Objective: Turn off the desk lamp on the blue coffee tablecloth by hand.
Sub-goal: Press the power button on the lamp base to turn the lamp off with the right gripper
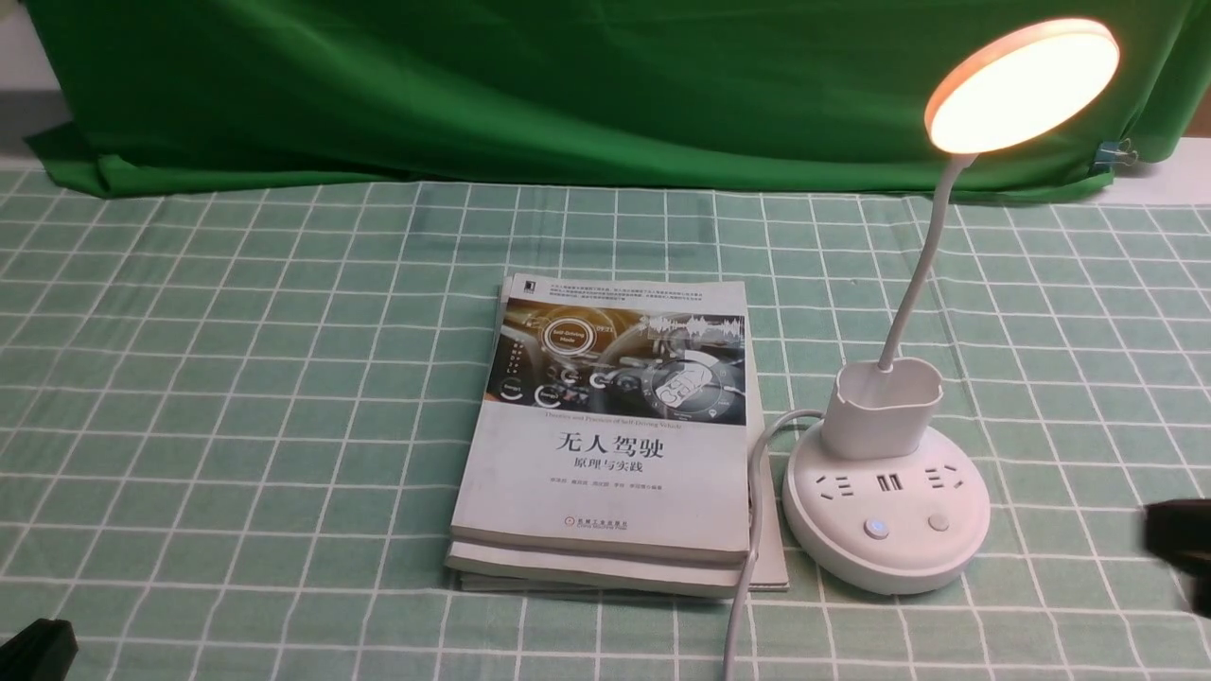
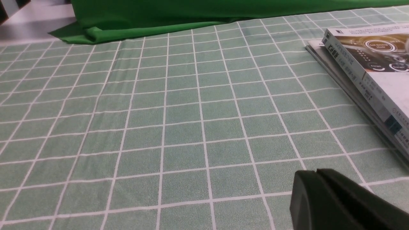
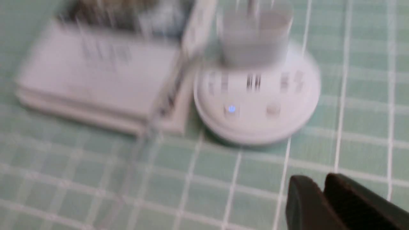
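The white desk lamp [image 1: 885,506] stands on the pale green grid tablecloth [image 1: 236,397], right of centre. Its disc head [image 1: 1022,83] glows, and the left button [image 1: 876,527] on the round base shows a blue light. The base also shows, blurred, in the right wrist view [image 3: 255,95]. My right gripper [image 3: 316,185] is shut and empty, above the cloth in front of and to the right of the base; it shows as a black shape at the front view's right edge [image 1: 1178,539]. My left gripper [image 2: 314,174] is shut and empty over bare cloth at the near left [image 1: 38,648].
A stack of books [image 1: 610,435] lies just left of the lamp base, with the lamp's white cord [image 1: 747,567] running along its right edge toward the front. The dark green backdrop cloth [image 1: 568,85] hangs at the back.
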